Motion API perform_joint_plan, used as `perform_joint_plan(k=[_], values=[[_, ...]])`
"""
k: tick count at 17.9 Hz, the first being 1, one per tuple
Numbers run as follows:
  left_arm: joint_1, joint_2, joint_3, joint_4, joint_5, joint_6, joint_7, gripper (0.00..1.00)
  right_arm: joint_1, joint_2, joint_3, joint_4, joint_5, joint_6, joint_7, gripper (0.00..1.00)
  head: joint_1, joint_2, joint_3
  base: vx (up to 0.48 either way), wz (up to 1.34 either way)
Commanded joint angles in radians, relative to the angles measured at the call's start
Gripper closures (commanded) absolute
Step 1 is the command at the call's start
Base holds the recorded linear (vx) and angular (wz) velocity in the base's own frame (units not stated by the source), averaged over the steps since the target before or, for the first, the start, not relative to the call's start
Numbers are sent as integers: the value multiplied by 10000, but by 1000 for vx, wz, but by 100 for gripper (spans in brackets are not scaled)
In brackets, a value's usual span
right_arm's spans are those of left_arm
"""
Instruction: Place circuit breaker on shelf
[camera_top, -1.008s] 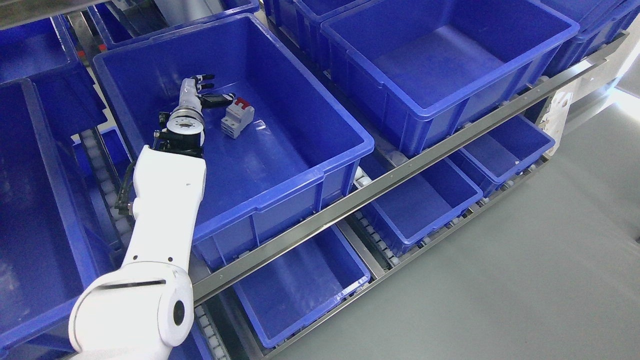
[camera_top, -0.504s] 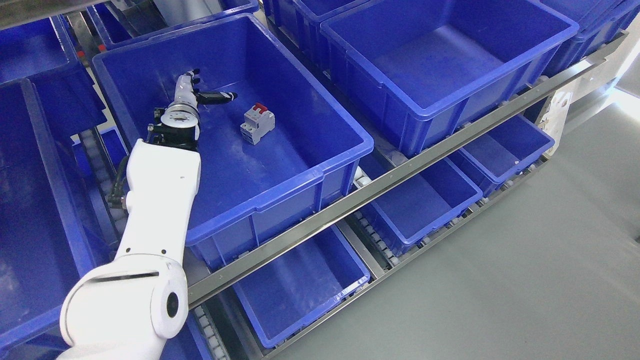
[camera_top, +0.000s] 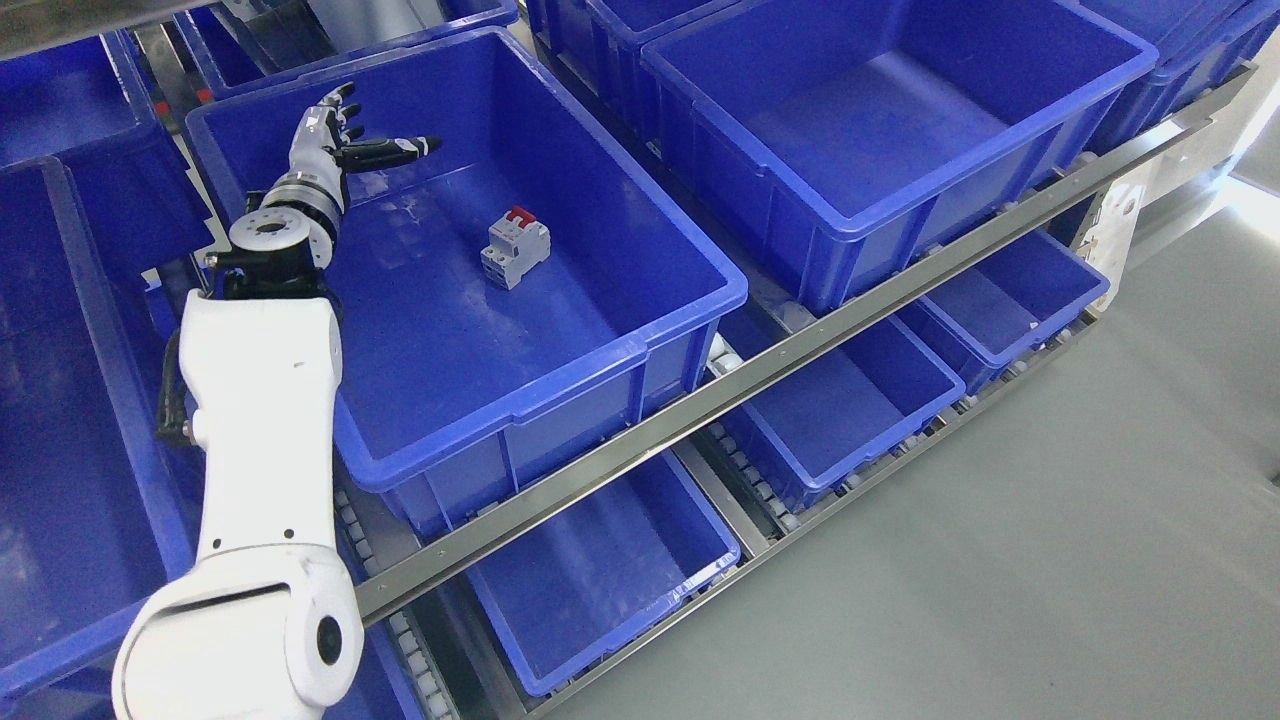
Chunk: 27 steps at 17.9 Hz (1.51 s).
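A grey circuit breaker (camera_top: 514, 248) with a red switch lies on the floor of the large blue bin (camera_top: 620, 350) on the upper shelf, near the bin's middle. My left hand (camera_top: 345, 140) hovers over the bin's far left corner, well left of and above the breaker. Its fingers are spread and the thumb points right, with nothing in them. The white left arm (camera_top: 262, 400) rises from the lower left across the bin's left rim. My right arm does not show.
Blue bins surround the one with the breaker: one to the right (camera_top: 880, 130), one at far left (camera_top: 60, 400), and several on the lower shelf (camera_top: 600, 570). A metal shelf rail (camera_top: 800, 345) runs diagonally along the front. Grey floor lies at the lower right.
The left hand let go of the breaker, which slid right and came to rest on the bin floor. The hand then rose and drew back left toward the bin's far left corner.
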Motion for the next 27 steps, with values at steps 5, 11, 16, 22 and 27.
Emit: perform_joint_plan(k=[5, 11, 16, 22, 27], values=[[3017, -260, 221, -8034, 377, -498, 77, 0, 154, -174, 0, 1, 8, 404, 3, 0, 0, 0, 0, 0, 0], [4311, -260, -28, -8406, 377, -2322, 31, 0, 154, -174, 0, 1, -8, 404, 3, 0, 0, 0, 0, 0, 0], [5430, -260, -258, -8391, 377, -3305, 108, 0, 154, -174, 0, 1, 8, 404, 3, 0, 0, 0, 0, 0, 0], [5447, -260, -120, -8391, 377, -2984, 123, 0, 154, -174, 0, 1, 8, 404, 3, 0, 0, 0, 0, 0, 0], [5477, -260, -58, -8391, 377, -2937, 123, 0, 154, -174, 0, 1, -8, 404, 3, 0, 0, 0, 0, 0, 0]])
